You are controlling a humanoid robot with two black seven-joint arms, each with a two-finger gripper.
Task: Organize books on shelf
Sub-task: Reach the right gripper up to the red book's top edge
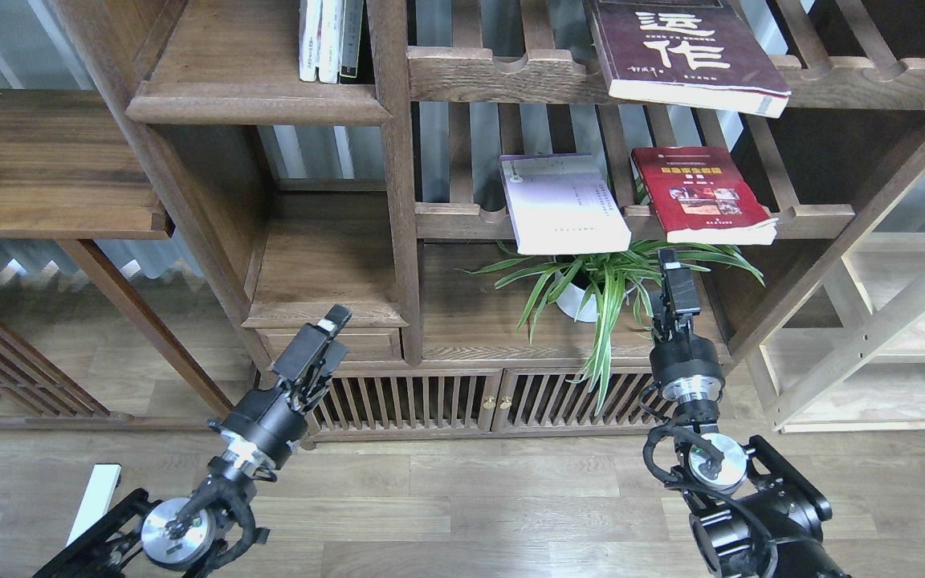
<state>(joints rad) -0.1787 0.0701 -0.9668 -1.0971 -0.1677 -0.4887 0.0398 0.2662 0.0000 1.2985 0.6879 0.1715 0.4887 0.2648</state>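
The dark maroon book (687,52) lies flat on the upper slatted rack, its front edge overhanging. The pale lavender-white book (563,202) and the bright red book (703,195) lie flat side by side on the lower slatted rack. The solid shelf board (258,103) with a moulded front edge is at the upper left, with a few upright books (330,40) at its right end. My left gripper (332,323) is empty in front of the drawer, far below that shelf. My right gripper (674,265) is empty, just below the red book's front edge. Neither gripper's fingers can be told apart.
A potted spider plant (603,281) stands under the lower rack, its leaves around my right gripper. A lower solid shelf (326,309) sits above a drawer. A vertical post (398,201) divides the bays. A slatted cabinet (462,401) stands at floor level.
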